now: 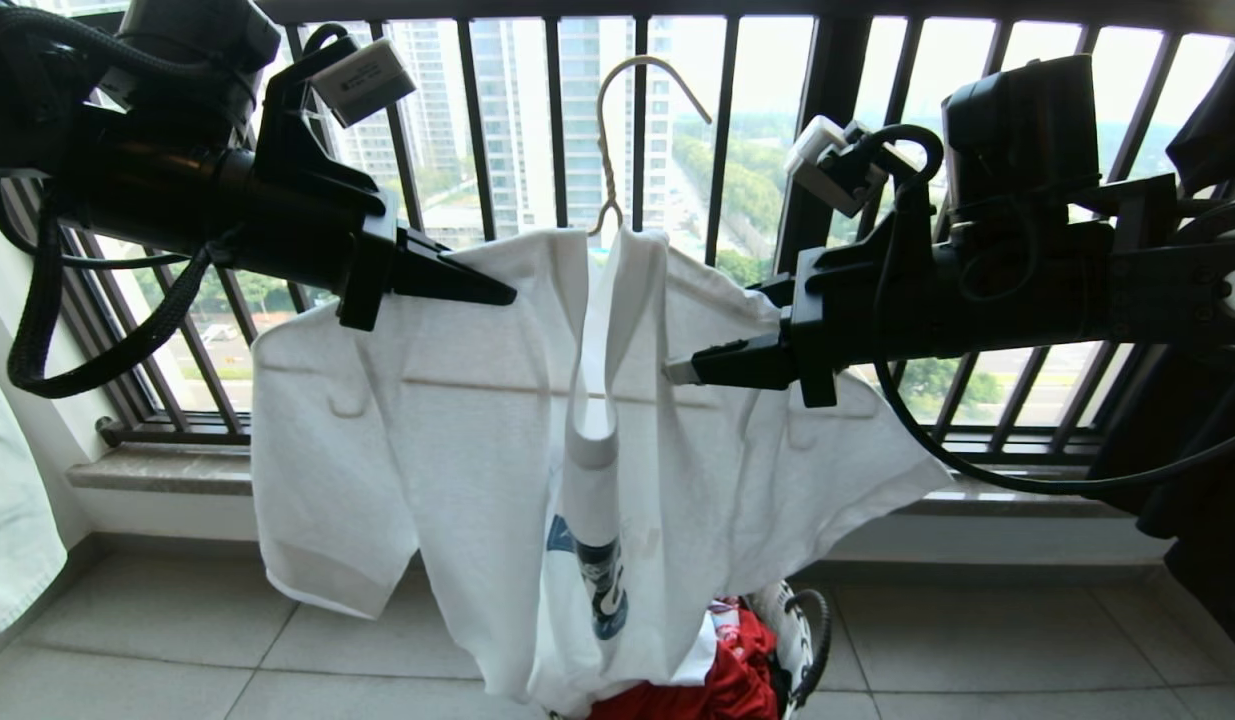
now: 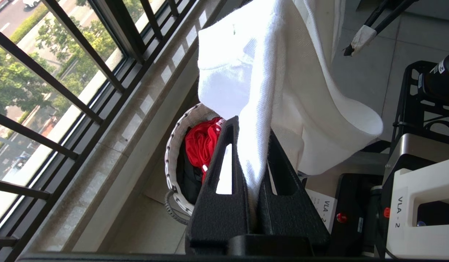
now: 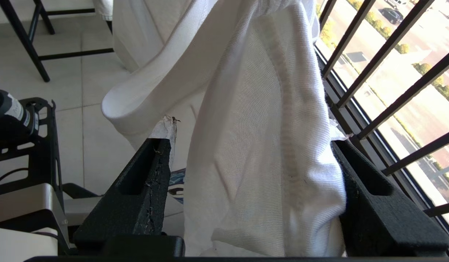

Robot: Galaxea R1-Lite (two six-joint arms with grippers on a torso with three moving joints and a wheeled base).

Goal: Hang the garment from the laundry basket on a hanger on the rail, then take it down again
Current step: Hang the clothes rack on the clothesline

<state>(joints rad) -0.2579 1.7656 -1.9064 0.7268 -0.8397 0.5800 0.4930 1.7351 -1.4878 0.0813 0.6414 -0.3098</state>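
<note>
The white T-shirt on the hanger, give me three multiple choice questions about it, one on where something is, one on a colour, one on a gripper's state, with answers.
1. Where is the laundry basket?
A. on the floor under the T-shirt
B. on the window sill
C. hanging on the hanger

2. What colour is the cloth in the basket?
A. green
B. red
C. yellow

3. How does the left gripper stand?
A. wide open, nothing between
B. out of sight
C. shut on the T-shirt

Answers: 1 A, the head view shows it low under the hem. 2 B, red shows in two views. 3 C, its wrist view shows white fabric pinched; the right gripper is open around fabric.
</note>
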